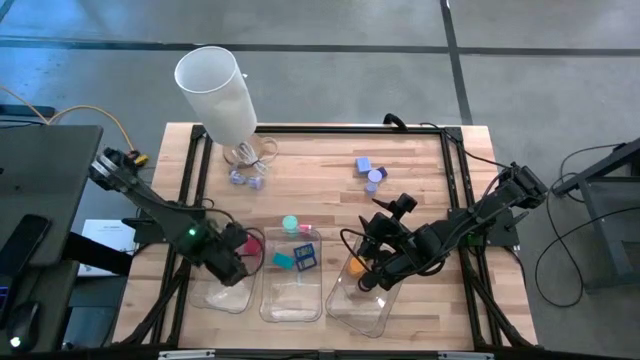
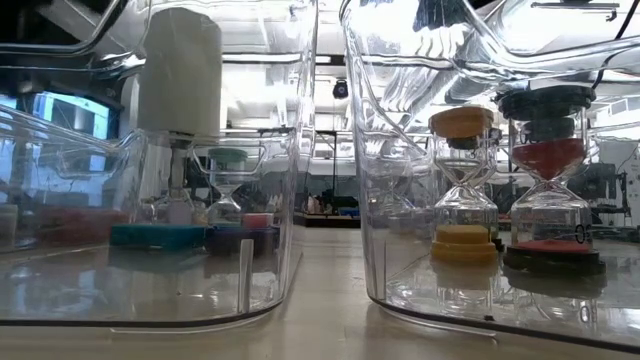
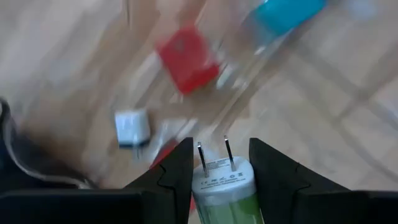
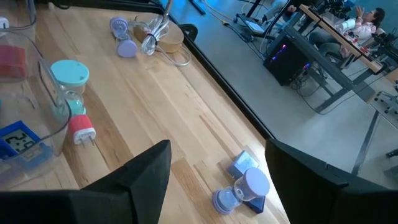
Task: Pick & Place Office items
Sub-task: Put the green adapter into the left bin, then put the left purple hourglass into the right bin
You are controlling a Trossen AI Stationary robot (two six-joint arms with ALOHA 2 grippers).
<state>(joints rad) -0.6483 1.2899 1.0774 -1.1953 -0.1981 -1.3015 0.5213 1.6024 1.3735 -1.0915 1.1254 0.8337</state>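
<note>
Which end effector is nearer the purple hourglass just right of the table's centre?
Right. The right end effector sits over the right-hand tray, the purple hourglass beyond it; the left end effector is across the table.

Three trays (image 1: 290, 305) sit side by side at the table's (image 1: 330, 165) near edge; a purple hourglass lies just right of centre, the cylinder (image 1: 218, 92) far left
</note>
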